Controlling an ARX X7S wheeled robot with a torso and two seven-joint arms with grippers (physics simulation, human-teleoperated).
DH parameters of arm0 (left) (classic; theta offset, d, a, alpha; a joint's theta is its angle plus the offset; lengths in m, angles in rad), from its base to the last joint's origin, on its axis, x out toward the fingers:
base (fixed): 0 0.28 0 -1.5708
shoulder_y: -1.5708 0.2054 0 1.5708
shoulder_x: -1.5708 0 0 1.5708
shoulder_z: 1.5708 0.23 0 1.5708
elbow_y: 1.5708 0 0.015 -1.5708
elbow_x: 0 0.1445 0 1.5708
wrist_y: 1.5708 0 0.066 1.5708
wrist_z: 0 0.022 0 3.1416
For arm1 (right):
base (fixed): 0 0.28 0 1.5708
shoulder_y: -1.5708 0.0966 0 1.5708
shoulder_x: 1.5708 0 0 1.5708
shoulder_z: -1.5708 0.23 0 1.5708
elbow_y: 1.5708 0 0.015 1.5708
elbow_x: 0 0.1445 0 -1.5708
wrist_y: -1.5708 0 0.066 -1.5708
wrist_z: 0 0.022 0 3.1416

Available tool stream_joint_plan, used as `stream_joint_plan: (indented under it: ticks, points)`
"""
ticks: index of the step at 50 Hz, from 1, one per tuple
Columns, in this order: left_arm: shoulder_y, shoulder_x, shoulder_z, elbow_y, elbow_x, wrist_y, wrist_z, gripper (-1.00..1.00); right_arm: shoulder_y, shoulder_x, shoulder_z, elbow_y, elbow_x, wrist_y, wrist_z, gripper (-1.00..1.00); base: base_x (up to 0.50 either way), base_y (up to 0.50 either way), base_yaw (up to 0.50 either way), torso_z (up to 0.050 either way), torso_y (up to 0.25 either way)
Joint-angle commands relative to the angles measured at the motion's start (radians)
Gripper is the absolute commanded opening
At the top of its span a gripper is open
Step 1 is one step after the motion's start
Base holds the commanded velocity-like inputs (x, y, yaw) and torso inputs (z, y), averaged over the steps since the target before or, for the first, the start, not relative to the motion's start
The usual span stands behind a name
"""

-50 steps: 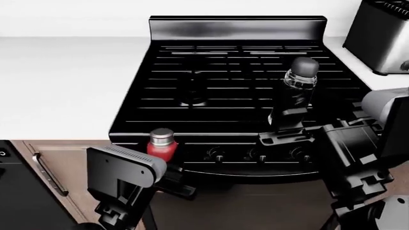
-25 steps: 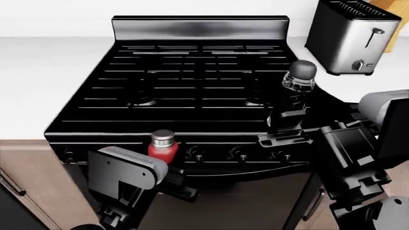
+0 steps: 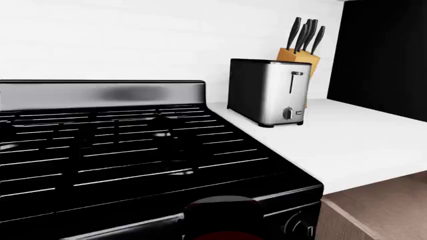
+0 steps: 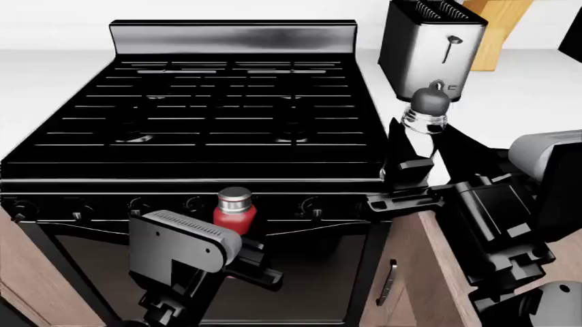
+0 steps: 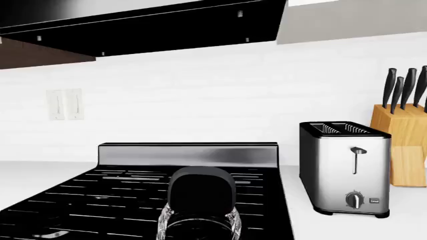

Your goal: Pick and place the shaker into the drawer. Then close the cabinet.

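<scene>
Left tool [image 4: 247, 253]: clenched on the small red cylindrical shaker with the silver-grey metal cap [image 4: 234, 210], which stands upright in its grip, cap uppermost, in front of the knob row of the black gas stove [image 4: 209, 102]. In the left wrist view only the cap's dark rounded top [image 3: 223, 216] shows at the frame's lower edge, with a sliver of red under it.

Why the shaker is held so: it is carried clear of the stove and off every surface, which I take as transport toward the drawer. Kept vertical, it can be lowered straight in and set on its base.

Drawer: the wide wooden pull-out box is open just right of the stove, below the worktop. I see part of it, and brown wood cabinet fronts either side of the stove, one with a small steel handle [image 4: 389, 279], so the shaker's goal is in sight, but both placing and closing are undone.

Right tool [image 4: 409, 176]: grasping the taller clear bottle with a grey domed top [image 4: 426, 116], gripping its lower body. The bottle is upright, raised near the stove's right front corner. The right wrist view shows its dome [image 5: 201, 190] close beneath the camera.

Why that bottle is held: my guess is that it is simply kept out of the way, since the task does not call for it.

Worktop [image 4: 536, 102]: white, carrying a brushed-steel toaster [image 4: 429, 44] with a wooden knife block [image 5: 399, 145] just beside it, both well apart from the tools.
</scene>
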Motion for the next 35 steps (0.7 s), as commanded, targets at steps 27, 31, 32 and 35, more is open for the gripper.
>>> stream_joint_plan:
  ticks: [27, 31, 32, 35]
  points:
    - [-0.007, -0.003, 0.020, -0.004, -0.012, 0.013, -0.011, -1.00, -0.005, 0.028, -0.032, 0.011, 0.003, -0.035, 0.014, -1.00, -0.09, -0.50, 0.00, 0.000, 0.000]
    - [-0.009, -0.004, 0.023, -0.005, -0.012, 0.014, -0.011, -1.00, -0.006, 0.029, -0.037, 0.014, 0.000, -0.040, 0.013, -1.00, -0.09, -0.50, 0.00, 0.000, 0.000]
    - [-0.010, -0.004, 0.023, -0.005, -0.012, 0.013, -0.011, -1.00, -0.006, 0.030, -0.038, 0.014, -0.001, -0.041, 0.013, -1.00, -0.09, -0.50, 0.00, 0.000, 0.000]
    - [-0.010, -0.005, 0.024, -0.006, -0.013, 0.014, -0.011, -1.00, -0.011, 0.030, -0.041, 0.015, -0.007, -0.047, 0.009, -1.00, -0.09, -0.50, 0.00, 0.000, 0.000]
